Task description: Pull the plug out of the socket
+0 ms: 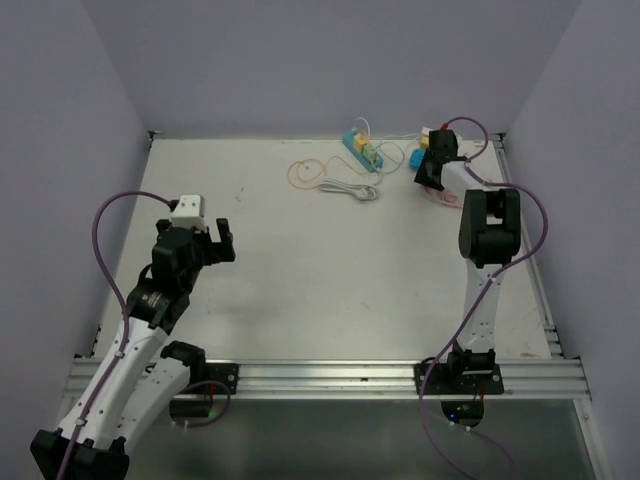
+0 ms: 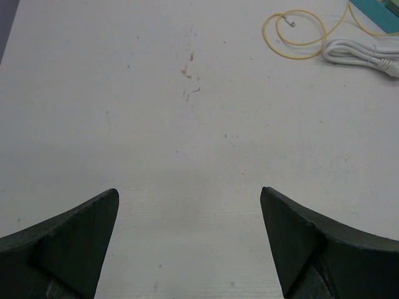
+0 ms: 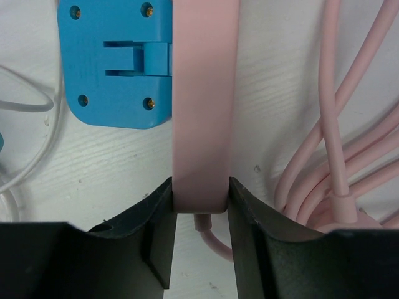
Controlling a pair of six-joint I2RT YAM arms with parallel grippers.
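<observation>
A pink socket strip point(image 3: 202, 93) lies at the table's far right, with a blue plug point(image 3: 112, 62) sitting against its left side. My right gripper point(image 3: 199, 199) has both fingers pressed on the sides of the strip's near end, just above where the pink cable comes out. From above, the right gripper point(image 1: 432, 165) hides most of the strip, and the blue plug point(image 1: 417, 158) shows at its left. My left gripper point(image 1: 213, 243) hangs open over bare table at the near left, with nothing between its fingers point(image 2: 81, 237).
Coiled pink cable point(image 3: 340, 156) lies right of the strip. A teal and yellow power strip point(image 1: 362, 150), a yellow cable loop point(image 1: 305, 172) and a white cord point(image 1: 348, 188) lie at the back middle. Walls close in the back and both sides.
</observation>
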